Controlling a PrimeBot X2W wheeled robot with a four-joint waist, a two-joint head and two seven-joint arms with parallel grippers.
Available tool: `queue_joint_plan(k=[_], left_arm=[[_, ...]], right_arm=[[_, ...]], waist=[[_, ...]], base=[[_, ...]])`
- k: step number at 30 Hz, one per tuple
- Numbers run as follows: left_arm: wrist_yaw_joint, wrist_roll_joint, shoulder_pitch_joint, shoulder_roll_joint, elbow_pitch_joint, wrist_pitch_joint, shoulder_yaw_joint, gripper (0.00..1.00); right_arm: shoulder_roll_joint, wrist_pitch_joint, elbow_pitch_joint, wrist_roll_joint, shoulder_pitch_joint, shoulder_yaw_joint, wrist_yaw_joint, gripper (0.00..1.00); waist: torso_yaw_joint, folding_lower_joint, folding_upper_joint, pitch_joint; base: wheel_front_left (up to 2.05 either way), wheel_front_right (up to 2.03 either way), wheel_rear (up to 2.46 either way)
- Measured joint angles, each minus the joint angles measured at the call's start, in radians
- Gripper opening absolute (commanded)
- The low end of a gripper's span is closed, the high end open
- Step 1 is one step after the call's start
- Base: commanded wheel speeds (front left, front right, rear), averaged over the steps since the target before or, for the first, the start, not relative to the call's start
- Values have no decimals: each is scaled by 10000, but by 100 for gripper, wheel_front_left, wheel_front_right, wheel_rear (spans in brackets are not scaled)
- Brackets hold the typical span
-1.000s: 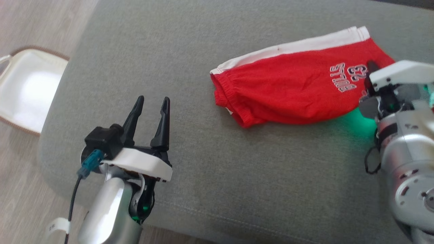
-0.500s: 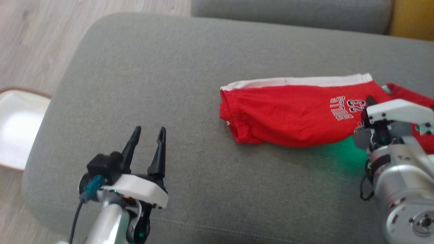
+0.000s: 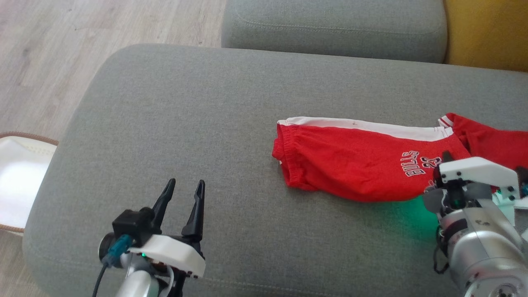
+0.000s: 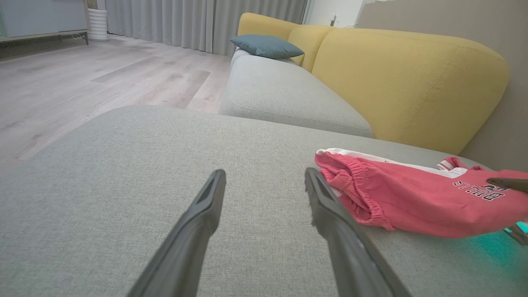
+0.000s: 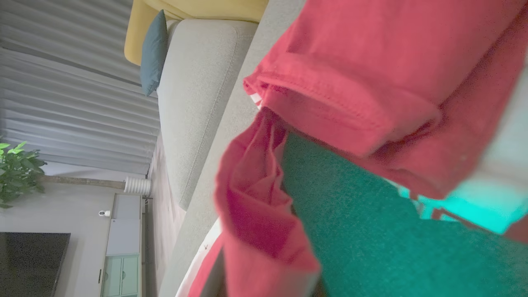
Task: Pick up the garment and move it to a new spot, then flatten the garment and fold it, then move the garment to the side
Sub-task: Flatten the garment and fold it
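Red garment (image 3: 350, 169) between closed right fingers (image 4: 511, 185)

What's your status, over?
Left gripper open, over bare cushion. Right gripper shut on red garment, printed end. Nothing seen in the way.

**Head view:** high, looking forward and down on the grey cushion (image 3: 185, 103). The left gripper (image 3: 186, 182) sits at lower left and the right gripper (image 3: 445, 159) at lower right.

**Left wrist view:** low over the cushion, looking along its spread jaws. The garment (image 4: 412, 206) lies just right of them.

**Right wrist view:** rolled sideways, so near the garment beyond its jaws that the cloth blurs.

**Shared parts of the scene:** the head and left wrist views share the garment's gathered hem and lettering. Both wrist views share the blue pillow (image 4: 266, 45) and the curtains (image 4: 198, 20).
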State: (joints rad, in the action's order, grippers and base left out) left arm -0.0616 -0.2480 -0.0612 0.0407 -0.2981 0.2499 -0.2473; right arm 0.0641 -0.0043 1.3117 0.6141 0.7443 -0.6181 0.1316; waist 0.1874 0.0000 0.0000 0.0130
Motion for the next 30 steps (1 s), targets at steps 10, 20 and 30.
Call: queue_joint_plan(k=[10,20,30], left_arm=[[-88,90,-15,6,-21,-2,-2,100],[-90,90,-23,8,-128,-2,8,100],[-88,90,-24,10,-148,-2,-8,100]], right_arm=[[2,-69,-1135,2157,-39,3676,0,0],[-2,-360,-4155,5524,-2166,8619,0,0],[2,-1195,-4650,6930,-2195,11093,0,0]], waist=[[224,0,0,-47],[643,0,0,-29],[1144,0,0,-20]], base=[[0,0,0],[0,0,0],[0,0,0]])
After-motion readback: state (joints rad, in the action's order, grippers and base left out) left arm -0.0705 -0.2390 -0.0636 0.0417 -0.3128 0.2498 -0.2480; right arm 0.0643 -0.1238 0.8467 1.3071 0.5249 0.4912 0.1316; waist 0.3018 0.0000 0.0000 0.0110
